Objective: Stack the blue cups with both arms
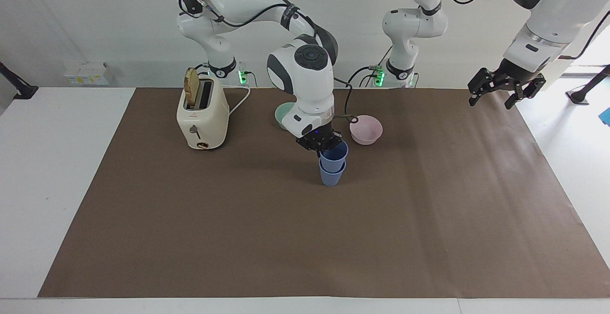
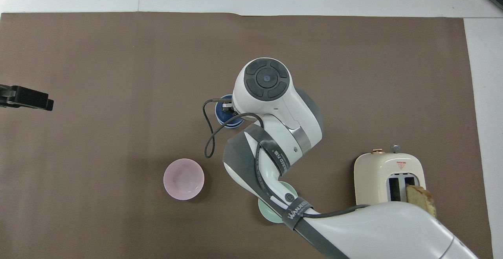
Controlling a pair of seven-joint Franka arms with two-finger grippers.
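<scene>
Two blue cups stand nested near the middle of the brown mat: the upper cup (image 1: pixel 334 155) sits inside the lower cup (image 1: pixel 331 177), which rests on the mat. My right gripper (image 1: pixel 320 146) reaches down from above and is shut on the upper cup's rim, on the side toward the right arm's end. In the overhead view the right arm's wrist hides part of the cups (image 2: pixel 225 116). My left gripper (image 1: pixel 490 105) hangs open in the air over the mat's edge at the left arm's end, holding nothing.
A cream toaster (image 1: pixel 202 119) with a bread slice in one slot stands toward the right arm's end. A pink bowl (image 1: pixel 366 129) and a teal-green bowl (image 1: pixel 281 114) sit nearer to the robots than the cups. A cable loops beside the right wrist.
</scene>
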